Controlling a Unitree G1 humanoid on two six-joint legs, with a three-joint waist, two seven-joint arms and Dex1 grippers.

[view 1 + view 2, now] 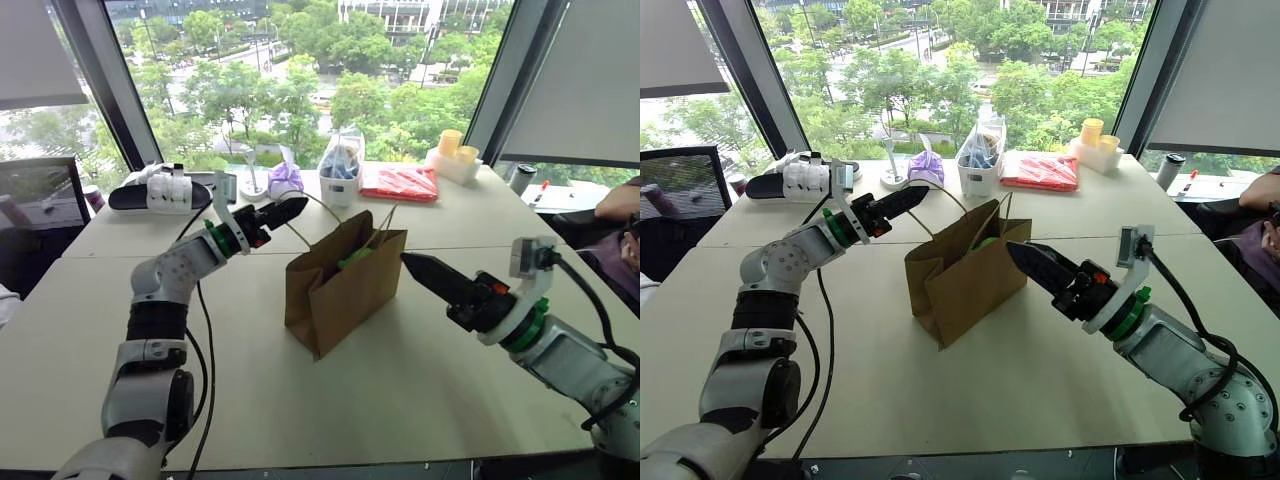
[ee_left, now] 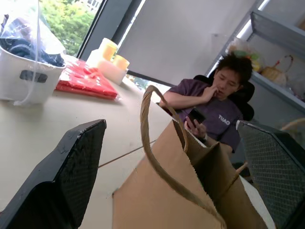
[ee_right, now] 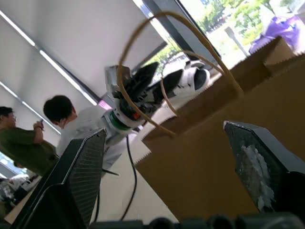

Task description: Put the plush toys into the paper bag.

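Smooth beige table (image 1: 420,380) bears crinkled brown paper bag (image 1: 340,290), green plush (image 1: 356,257) inside.

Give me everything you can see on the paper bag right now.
The paper bag is plain brown kraft paper with thin tan twine loop handles, standing upright and open-mouthed on the pale table. Its top edge is serrated and its sides creased. Something light green shows inside its mouth. The left gripper and right gripper flank it, both open, neither holding it.

Matt brown paper bag (image 1: 340,285) with twine handles (image 2: 157,143)
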